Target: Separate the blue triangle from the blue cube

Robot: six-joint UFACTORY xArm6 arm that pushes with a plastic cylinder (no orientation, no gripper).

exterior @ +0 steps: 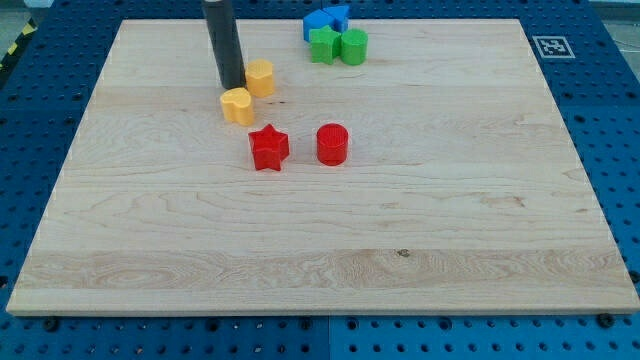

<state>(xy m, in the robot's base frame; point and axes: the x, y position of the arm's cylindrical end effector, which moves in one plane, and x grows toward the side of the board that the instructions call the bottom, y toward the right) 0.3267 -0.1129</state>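
Wooden board lies on a blue perforated table. Rod carries no jaws, so no open or closed state applies. My tip sits at the view's upper left, touching or just beside the two yellow blocks, well apart from the targets. Blue triangle and blue cube touch at the view's top edge, above the green star and green cylinder. Red star and red cylinder sit mid-board. Risk: pushing toward the top could drive a blue block off the board; a straight run may drag a yellow block or the greens.
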